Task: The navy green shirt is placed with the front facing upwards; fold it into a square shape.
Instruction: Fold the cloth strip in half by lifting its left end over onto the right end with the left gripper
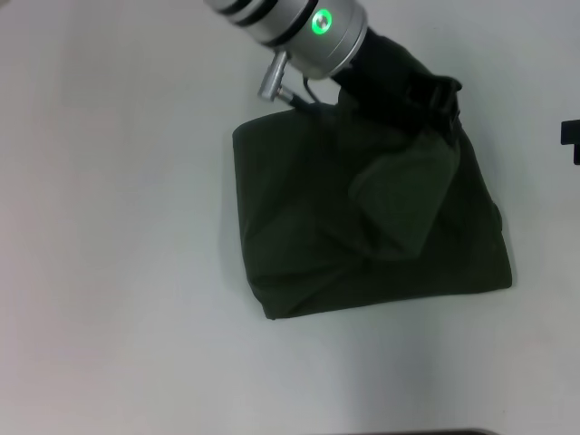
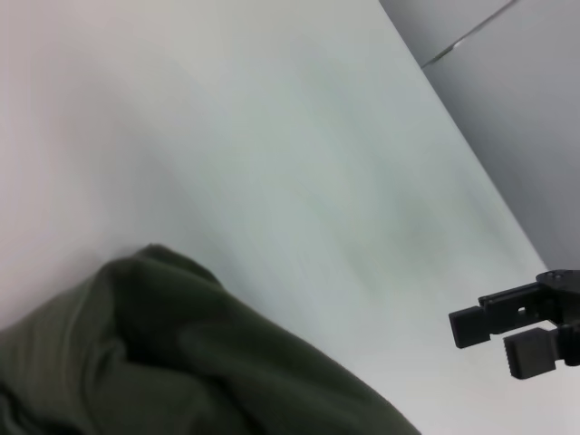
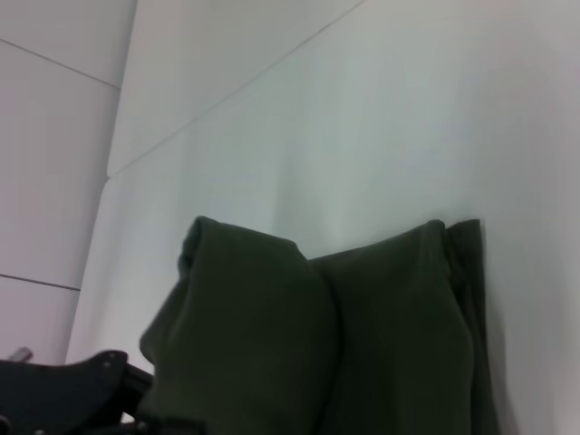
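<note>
Shirt [image 1: 362, 227] folded into a rough square near the middle of the tabletop [image 1: 118, 227], plain green side up, one loose flap lying diagonally across its top. Near edge fairly straight, left edge straight, far right corner bunched under the left gripper [image 1: 433, 101]. Wide bare tabletop on the left and near sides; less on the right, where a dark bit of the right gripper [image 1: 571, 138] cuts into the picture's edge, well apart from the cloth.

Head view only: whole outline of the shirt, plus the left arm reaching in from the far side, silver wrist ring with a green light, black gripper down on the far right corner. Cannot tell whether closed on cloth or merely resting there.

Left wrist view only: right gripper [image 2: 521, 333] seen farther off, fingers [image 2: 530, 353] parted with a narrow gap, nothing between, hovering off the shirt [image 2: 181, 372] over bare tabletop, and the tabletop's far edge.

Right wrist view: stacked folded layers of the shirt [image 3: 317, 335] at one edge.
</note>
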{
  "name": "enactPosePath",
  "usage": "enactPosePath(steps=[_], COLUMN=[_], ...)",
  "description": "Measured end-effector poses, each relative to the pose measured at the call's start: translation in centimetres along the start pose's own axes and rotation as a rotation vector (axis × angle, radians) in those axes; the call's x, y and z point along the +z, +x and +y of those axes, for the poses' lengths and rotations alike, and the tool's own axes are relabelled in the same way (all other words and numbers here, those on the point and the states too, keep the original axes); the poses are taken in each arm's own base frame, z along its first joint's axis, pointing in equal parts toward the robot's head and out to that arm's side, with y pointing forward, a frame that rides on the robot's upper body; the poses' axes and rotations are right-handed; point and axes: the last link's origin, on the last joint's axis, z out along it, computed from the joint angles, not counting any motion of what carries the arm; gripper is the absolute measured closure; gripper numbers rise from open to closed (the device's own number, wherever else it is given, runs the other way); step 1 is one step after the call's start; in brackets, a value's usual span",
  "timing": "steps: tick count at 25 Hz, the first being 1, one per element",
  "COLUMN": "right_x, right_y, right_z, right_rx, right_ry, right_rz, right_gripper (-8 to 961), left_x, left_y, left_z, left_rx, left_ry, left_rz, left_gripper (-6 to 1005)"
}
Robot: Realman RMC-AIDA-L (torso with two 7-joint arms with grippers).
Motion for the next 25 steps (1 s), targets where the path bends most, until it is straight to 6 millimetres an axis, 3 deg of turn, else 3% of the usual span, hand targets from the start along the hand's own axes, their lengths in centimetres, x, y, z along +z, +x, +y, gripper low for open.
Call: enactPosePath(steps=[12, 25], right_x=[-0.1, 0.0], right_y=[0.2, -0.1], right_z=[-0.3, -0.3], right_rx=[0.007, 0.004], right_ry=[0.008, 0.013], right_rz=[-0.006, -0.014], right_gripper=[304, 304], left_x=[-0.1, 1.0], left_y=[2.8, 2.6], left_z=[3.7, 3.8], left_rx=[0.114, 0.153], left_ry=[0.110, 0.117], left_rz=[-0.046, -0.050], left_gripper=[824, 802])
